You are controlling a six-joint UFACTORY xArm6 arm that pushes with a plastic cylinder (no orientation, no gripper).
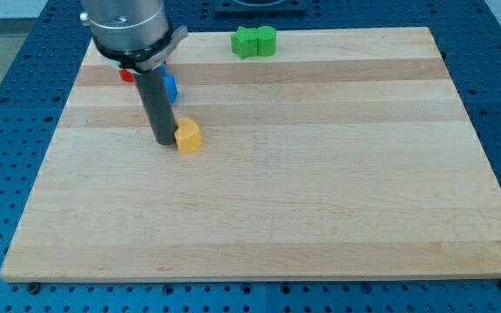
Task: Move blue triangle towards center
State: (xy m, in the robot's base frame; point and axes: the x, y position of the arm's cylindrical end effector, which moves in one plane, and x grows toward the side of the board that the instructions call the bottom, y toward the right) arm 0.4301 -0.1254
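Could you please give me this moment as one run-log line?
my tip: touching yellow block, its left | blue block: behind rod, top-left | red block: mostly hidden | green blocks: top edge

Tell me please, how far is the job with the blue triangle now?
Nothing looks done: the blue triangle sits near the board's top left, far from the center, mostly hidden behind the rod. In hand: my tip rests below the blue block, beside the yellow block, whether touching it is unclear. Left: get behind the blue block and push it toward the center.
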